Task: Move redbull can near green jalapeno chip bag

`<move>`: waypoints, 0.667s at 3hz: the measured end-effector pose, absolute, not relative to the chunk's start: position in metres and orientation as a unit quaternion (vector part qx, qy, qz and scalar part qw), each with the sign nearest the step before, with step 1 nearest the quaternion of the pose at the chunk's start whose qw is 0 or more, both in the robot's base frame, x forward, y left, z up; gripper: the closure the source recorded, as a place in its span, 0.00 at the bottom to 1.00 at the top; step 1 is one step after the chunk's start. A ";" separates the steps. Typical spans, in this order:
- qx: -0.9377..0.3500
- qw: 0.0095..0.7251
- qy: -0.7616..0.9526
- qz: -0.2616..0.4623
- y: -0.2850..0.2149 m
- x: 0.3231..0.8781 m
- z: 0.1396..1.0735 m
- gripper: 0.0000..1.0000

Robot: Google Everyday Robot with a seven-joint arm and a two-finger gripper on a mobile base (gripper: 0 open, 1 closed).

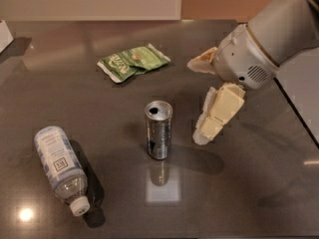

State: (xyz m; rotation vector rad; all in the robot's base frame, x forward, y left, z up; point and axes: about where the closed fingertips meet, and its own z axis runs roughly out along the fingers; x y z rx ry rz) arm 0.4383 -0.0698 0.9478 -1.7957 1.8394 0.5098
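The redbull can (159, 130) stands upright near the middle of the dark table, its pull-tab top facing up. The green jalapeno chip bag (132, 61) lies flat farther back, to the can's upper left and well apart from it. My gripper (196, 101) hangs just to the right of the can at about its height. Its cream fingers (219, 111) are spread open and hold nothing. One finger points down toward the table; the other sits higher, toward the bag side.
A clear plastic bottle with a white label (60, 166) lies on its side at the front left, cap toward the front. A white object (4, 34) sits at the far left edge. The table's right edge (299, 113) runs under my arm.
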 end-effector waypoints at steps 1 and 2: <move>-0.672 0.262 0.652 0.235 -0.040 0.431 0.936 0.00; -0.678 0.264 0.632 0.267 -0.019 0.425 0.927 0.00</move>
